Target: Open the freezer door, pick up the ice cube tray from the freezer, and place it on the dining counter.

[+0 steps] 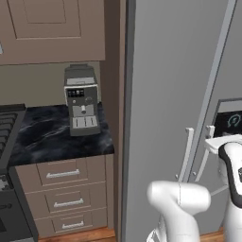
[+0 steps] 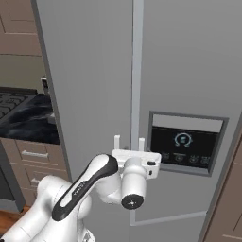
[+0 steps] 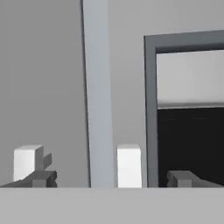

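Starting at the left, a stove edge sits beside a narrow black marble worktop over brown drawers, with a grey coffee machine standing on it under a brown wall cabinet. None of that is near the arm.

Next comes the plain grey door, then the seam where the two slim pale handles run side by side. To the right of the seam is the freezer door, shut, its dark dispenser recess set in the front. The ice cube tray must be behind it; I can't see it, and the dining counter isn't in front of me either.

The gripper hangs right at the seam with its jaws spread wide and nothing between them. In the hand view the freezer door's handle rises between the fingertips.

To open it well, I'd say the fingers should straddle only the right-hand handle, close firmly, then pull in an arc about the door's far right edge.

The twin door's handle just beside it is the likely snag: clipping or catching it would stall the pull.
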You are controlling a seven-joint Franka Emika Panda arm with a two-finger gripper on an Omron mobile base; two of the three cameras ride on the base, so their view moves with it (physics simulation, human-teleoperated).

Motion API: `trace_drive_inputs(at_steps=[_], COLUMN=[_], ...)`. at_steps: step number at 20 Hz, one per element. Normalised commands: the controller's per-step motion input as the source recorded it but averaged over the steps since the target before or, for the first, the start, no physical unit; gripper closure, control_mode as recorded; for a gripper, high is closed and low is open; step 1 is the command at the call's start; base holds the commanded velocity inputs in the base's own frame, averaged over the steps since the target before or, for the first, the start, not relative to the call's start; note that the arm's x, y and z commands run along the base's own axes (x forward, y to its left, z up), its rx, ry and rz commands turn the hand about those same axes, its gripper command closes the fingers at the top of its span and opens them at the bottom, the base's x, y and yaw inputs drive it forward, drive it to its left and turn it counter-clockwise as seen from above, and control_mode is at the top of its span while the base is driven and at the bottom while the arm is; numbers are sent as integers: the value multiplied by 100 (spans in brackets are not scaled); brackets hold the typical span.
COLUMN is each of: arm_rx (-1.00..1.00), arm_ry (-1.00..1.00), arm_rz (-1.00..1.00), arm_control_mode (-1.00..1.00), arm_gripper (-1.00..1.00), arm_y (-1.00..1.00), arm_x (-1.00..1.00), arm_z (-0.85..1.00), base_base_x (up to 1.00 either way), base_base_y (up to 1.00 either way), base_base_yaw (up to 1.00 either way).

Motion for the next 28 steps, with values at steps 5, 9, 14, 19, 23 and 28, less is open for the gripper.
trace_drive_inputs(at_steps=[5,9,14,19,23,28], arm_rx=[4,3,2,0,0,0], arm_ry=[0,0,0,0,0,-1], arm_rz=[1,2,1,0,0,0], arm_control_mode=[-100,-100,-100,-100,-100,-100], arm_gripper=[-100,-100,-100,-100,-100,-100], arm_y=[-15,-12,-7,0,0,0], arm_x=[17,8,7,11,7,11], arm_z=[0,0,-2,-9,-9,-7], base_base_x=[0,0,0,0,0,0], base_base_y=[0,0,0,0,0,0], base_base_yaw=[0,0,0,0,0,0])
